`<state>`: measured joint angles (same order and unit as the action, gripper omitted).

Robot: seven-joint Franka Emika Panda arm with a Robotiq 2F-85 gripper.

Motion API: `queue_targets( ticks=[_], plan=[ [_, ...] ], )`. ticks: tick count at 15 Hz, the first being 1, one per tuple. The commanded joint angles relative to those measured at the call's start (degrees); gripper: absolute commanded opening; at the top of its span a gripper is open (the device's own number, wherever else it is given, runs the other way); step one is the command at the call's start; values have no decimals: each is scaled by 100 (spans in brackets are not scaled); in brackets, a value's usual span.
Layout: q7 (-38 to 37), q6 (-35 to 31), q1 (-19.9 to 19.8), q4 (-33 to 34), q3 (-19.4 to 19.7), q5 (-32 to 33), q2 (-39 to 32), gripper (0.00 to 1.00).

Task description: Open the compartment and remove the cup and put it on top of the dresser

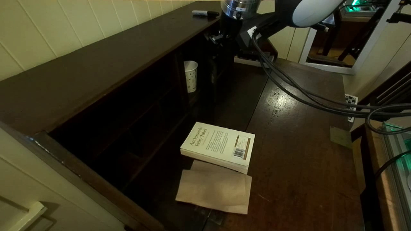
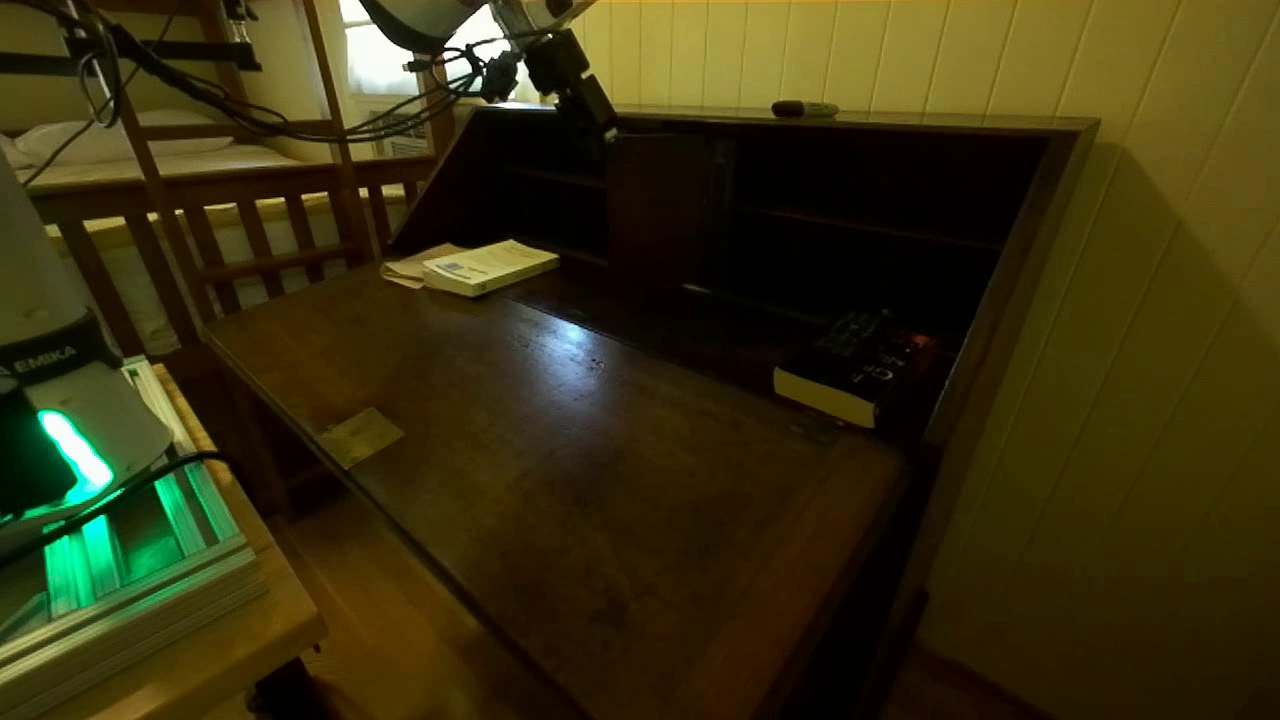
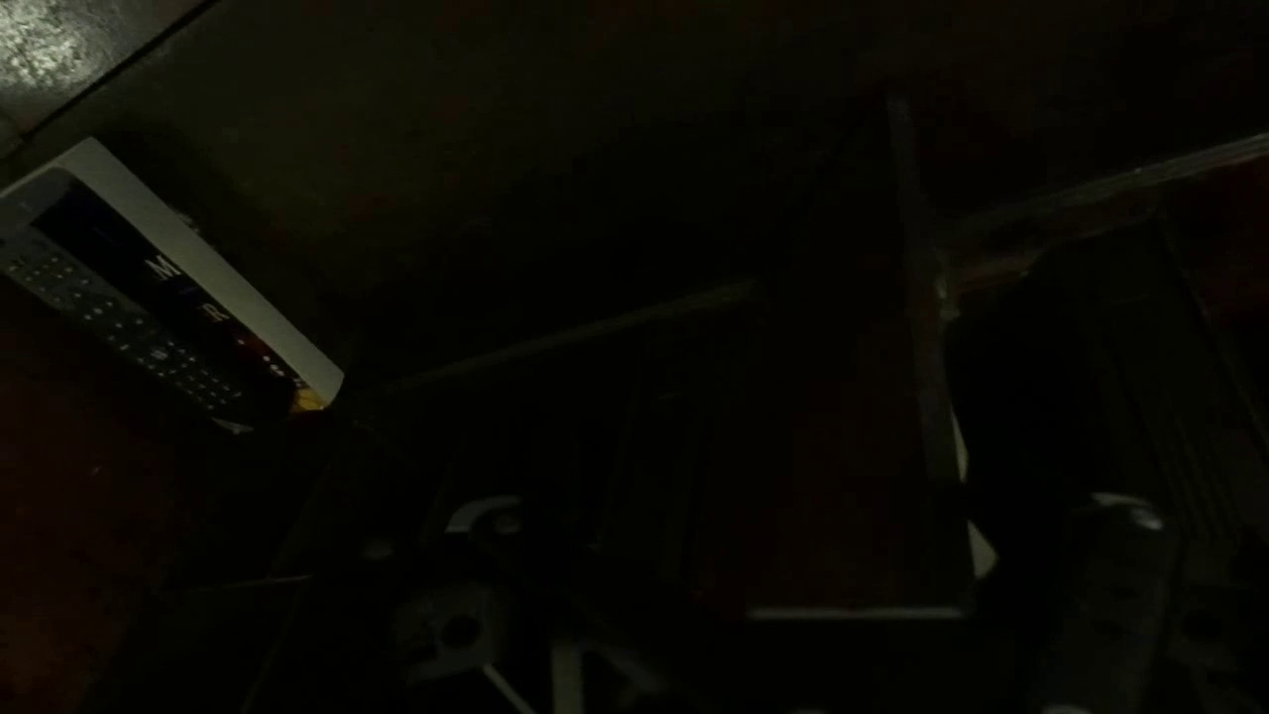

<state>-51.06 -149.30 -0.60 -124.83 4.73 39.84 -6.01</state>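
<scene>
The cup (image 1: 191, 77), pale with small dark specks, stands upright inside the compartment (image 1: 193, 98), a little above and left of centre in an exterior view; a divider (image 1: 180, 73) hides part of its left side. The gripper (image 3: 808, 521) is spread wide, its fingers (image 3: 1120, 585) well apart at the lower middle and lower right of the wrist view. In an exterior view it hangs by the upper left corner of the compartment's dark door (image 2: 660, 200), which stands swung outward at upper centre; whether the two touch I cannot tell. The dresser (image 1: 128, 48) stretches from the left edge to the top centre, with a marker (image 1: 205, 13) lying on its top. On its lower board (image 1: 295, 160), near the middle, lies a white book (image 1: 221, 147), Andersen's Fairy Tales, with brown paper (image 1: 215, 191) just below it in the frame. A thick dark book (image 2: 860, 365) lies at the right of an exterior view, and a wooden bed (image 2: 260, 180) stands at upper left.
</scene>
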Motion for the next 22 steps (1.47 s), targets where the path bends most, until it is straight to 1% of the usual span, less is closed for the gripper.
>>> queue_targets(
  ticks=[1, 7, 17, 20, 22],
  plan=[
    [56, 69, -10, 25, 57, -76, 7, 100],
    [144, 481, -48, -56, 102, -79, 230, 100],
    [364, 1696, -217, -187, 87, -70, 798, 100],
    [402, 1909, -276, -186, 92, -31, 859, 100],
    [447, 1891, -317, -213, 99, -67, 866, 100]
  ],
)
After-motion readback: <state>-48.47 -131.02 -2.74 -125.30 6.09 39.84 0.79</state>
